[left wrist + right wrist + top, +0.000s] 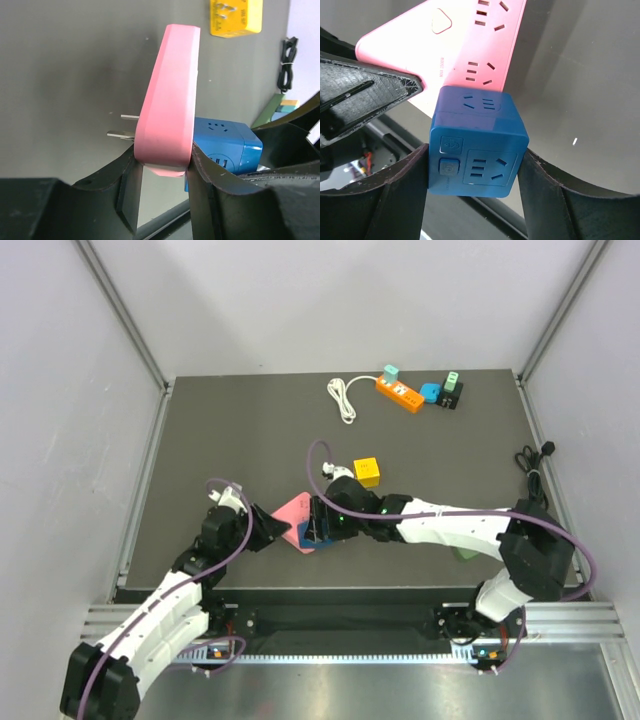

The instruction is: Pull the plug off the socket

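Two claws meet at the pink socket block (170, 100), held above the table (230, 440).
The left gripper (165, 160) is clamped on the block's edge. The right gripper (475, 170) is clamped on the blue cube plug (477, 130), which sits against the block's socket face. Just beyond the block lies a yellow cube (367, 472), and far beyond it an orange power strip (400, 393).

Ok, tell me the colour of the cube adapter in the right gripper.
Blue. The cube adapter shows best in the right wrist view.
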Robot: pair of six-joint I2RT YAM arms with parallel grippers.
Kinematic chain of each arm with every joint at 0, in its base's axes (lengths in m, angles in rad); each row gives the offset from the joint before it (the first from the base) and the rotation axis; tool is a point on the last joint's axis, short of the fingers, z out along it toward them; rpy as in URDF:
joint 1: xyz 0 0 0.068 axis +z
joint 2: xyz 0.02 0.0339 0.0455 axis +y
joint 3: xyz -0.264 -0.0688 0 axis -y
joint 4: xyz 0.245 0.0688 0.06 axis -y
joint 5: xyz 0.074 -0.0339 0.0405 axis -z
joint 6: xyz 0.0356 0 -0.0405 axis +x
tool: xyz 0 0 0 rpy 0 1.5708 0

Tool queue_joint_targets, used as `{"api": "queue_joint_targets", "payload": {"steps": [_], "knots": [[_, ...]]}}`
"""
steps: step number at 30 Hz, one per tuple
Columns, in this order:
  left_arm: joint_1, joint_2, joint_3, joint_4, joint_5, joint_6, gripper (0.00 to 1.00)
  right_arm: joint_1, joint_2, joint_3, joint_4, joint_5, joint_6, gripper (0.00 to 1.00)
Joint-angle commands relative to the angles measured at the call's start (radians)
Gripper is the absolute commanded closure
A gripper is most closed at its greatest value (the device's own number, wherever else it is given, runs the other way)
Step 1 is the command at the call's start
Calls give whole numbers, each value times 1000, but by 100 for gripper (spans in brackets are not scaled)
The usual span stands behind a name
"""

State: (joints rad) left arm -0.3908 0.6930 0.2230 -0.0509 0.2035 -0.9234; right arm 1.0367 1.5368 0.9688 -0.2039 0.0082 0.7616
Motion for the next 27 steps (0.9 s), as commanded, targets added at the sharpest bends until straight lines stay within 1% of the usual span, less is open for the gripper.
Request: {"api": "queue_joint_targets", "payload": {"steps": [1, 2, 5, 6, 8, 9, 12, 17, 19, 20, 21, 22, 24, 25, 27], "knots": [[30, 28, -24, -142, -194, 109, 100, 29, -9, 76, -85, 72, -76, 100], [30, 25, -24, -147, -196, 110, 100, 28, -12, 73, -80, 70, -70, 100], [30, 20, -21, -155, -223, 110, 100, -9, -49, 27, -28, -5, -45, 100], [30, 16, -22, -156, -222, 110, 100, -48, -62, 7, 25, -83, -33, 100], [30, 5, -24, -156, -223, 113, 100, -91, -104, -54, 67, -151, 5, 100], [30, 2, -24, -161, -225, 115, 100, -136, -113, -71, 98, -218, 16, 100], [30, -1, -25, -162, -225, 115, 100, -194, -136, -114, 124, -309, 45, 100], [30, -12, -24, -168, -223, 112, 100, -207, -96, -117, 109, -358, 62, 100], [30, -21, -25, -175, -225, 112, 100, -190, -70, -85, 68, -315, 48, 100], [29, -29, -24, -175, -222, 113, 100, -172, -60, -56, 25, -268, 12, 100], [30, -30, -22, -178, -222, 116, 100, -121, -46, -21, -79, -157, -10, 100], [30, -33, -17, -182, -223, 118, 100, -95, -14, 54, -125, -105, -27, 100], [29, -38, -11, -198, -233, 129, 100, -40, 17, 114, -205, -22, -53, 100], [29, -38, -7, -202, -234, 132, 100, -29, 41, 152, -219, -14, -56, 100], [15, -46, -5, -205, -246, 130, 100, -12, 58, 194, -268, 53, -61, 100]]}}
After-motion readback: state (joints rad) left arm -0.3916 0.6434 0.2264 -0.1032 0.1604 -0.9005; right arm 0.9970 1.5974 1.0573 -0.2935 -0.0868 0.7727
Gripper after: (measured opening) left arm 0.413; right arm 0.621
